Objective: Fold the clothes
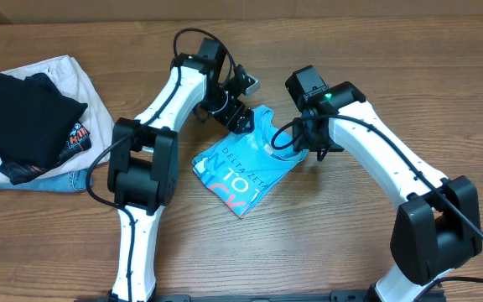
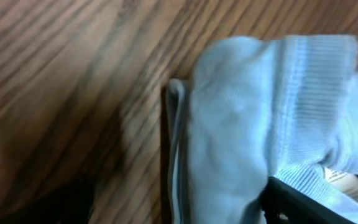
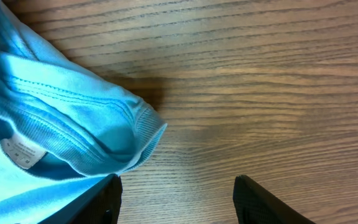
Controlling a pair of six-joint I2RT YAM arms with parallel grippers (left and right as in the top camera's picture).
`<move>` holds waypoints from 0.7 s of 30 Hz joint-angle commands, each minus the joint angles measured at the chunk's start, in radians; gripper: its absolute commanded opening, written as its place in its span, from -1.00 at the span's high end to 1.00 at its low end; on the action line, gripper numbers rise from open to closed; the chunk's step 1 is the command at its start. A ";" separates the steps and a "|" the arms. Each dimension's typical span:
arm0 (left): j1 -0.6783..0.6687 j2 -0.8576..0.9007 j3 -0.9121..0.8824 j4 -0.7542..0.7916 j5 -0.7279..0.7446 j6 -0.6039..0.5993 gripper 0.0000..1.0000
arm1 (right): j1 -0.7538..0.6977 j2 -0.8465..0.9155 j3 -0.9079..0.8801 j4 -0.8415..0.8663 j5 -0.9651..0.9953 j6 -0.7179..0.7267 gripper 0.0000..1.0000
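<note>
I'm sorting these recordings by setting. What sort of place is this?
Probably a robotics lab bench: a left arm and right arm at a wood-grain table, a blue T-shirt between them, other garments piled aside.

Left gripper [image 1: 238, 116]: you had it low, wrist bent down; grip unclear.
Right gripper [image 3: 176, 186]: you had its fingers part open.

One worktop [image 1: 325, 243] was there. Two arms stood on it, the left arm [image 1: 153, 126] and the right arm [image 1: 376, 159]. One tool apiece made two: left tool [image 1: 240, 117], right tool [image 1: 309, 147]. One sky-blue T-shirt [image 1: 241, 172] lay mid-scene. At the far left four more pieces were heaped: one black garment [image 1: 23, 113], one cream garment [image 1: 78, 75], one dark printed garment, one pale-blue piece [image 1: 57, 180] underneath. Five garments in all.
</note>
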 commanded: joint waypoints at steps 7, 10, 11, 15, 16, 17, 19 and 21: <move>-0.047 0.059 0.009 0.008 0.043 0.008 -0.31 | -0.002 -0.008 0.008 0.000 -0.005 0.006 -0.22; -0.052 0.059 0.009 0.010 0.043 0.008 -0.18 | -0.002 -0.008 0.008 0.000 -0.005 0.006 -0.22; -0.055 0.059 0.009 0.009 0.043 0.008 -0.12 | -0.002 -0.008 0.008 0.000 -0.005 0.006 -0.22; -0.060 0.059 0.009 0.010 0.042 0.008 0.70 | -0.002 -0.008 0.008 -0.003 -0.005 0.006 -0.22; -0.060 0.059 0.009 0.010 0.042 0.008 0.80 | -0.002 -0.008 0.008 -0.004 -0.005 0.006 -0.22; -0.060 0.059 0.009 0.010 0.042 0.008 0.83 | -0.002 -0.008 0.008 -0.005 -0.005 0.006 -0.22; -0.060 0.059 0.009 0.010 0.042 0.008 0.92 | -0.002 -0.008 0.008 -0.007 -0.005 0.006 -0.22; -0.060 0.059 0.009 0.010 0.042 0.008 0.92 | -0.002 -0.008 0.008 -0.007 -0.005 0.006 -0.22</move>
